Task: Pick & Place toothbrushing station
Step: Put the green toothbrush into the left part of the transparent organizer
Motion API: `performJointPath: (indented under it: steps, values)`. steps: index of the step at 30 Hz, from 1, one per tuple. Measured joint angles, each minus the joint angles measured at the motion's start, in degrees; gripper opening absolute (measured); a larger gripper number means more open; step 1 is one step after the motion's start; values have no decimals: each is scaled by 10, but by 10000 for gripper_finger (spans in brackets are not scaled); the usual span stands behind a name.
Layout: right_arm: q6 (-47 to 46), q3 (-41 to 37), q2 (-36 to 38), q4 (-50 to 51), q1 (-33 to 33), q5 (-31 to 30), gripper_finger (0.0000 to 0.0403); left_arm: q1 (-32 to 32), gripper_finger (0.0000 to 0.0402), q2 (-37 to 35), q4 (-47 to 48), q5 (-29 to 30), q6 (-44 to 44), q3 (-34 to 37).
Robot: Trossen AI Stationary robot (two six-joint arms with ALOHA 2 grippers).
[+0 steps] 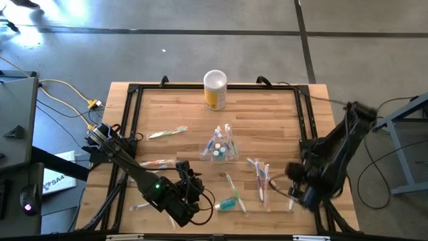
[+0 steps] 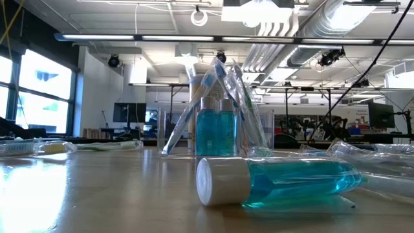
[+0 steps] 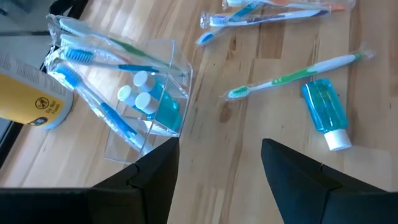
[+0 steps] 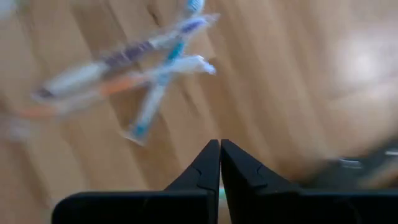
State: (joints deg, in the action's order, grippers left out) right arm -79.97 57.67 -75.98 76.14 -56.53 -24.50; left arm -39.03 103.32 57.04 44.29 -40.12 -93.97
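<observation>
While the holder [image 1: 221, 148] at the centre of the frame already carries some toothbrushes and tubes, note that toothbrushes [image 1: 259, 175] and a tube [image 1: 227, 204] lie loose lower right, the left gripper [image 1: 189, 206] open, the right gripper [image 1: 299, 194] closed empty.

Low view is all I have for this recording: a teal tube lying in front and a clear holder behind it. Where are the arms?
Observer: Neither shows in your view. From above, the left gripper hangs over the table's near edge, beside the lying teal tube.
Operator: Is it holding anything?
Observer: No. Its wrist view shows the fingers apart and empty, with the clear holder ahead of them.
Operator: And the right one?
Observer: The right gripper is shut on nothing, above the loose toothbrushes on the right.
</observation>
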Motion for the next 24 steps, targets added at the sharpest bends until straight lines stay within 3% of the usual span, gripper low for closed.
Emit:
performJointPath:
  steps: [5,11,18,24]
  values:
    - [-10,-111,104,-170,35,18,8,0,221,0,-1,2,0,0]
    - [-57,-155,130,-201,64,123,30,0,221,0,-5,2,-2,0]
    - [-124,-155,128,-239,72,184,103,0,221,9,-5,-1,-4,1]
    - [-268,-155,126,-219,72,238,180,0,221,25,-22,-3,11,0]
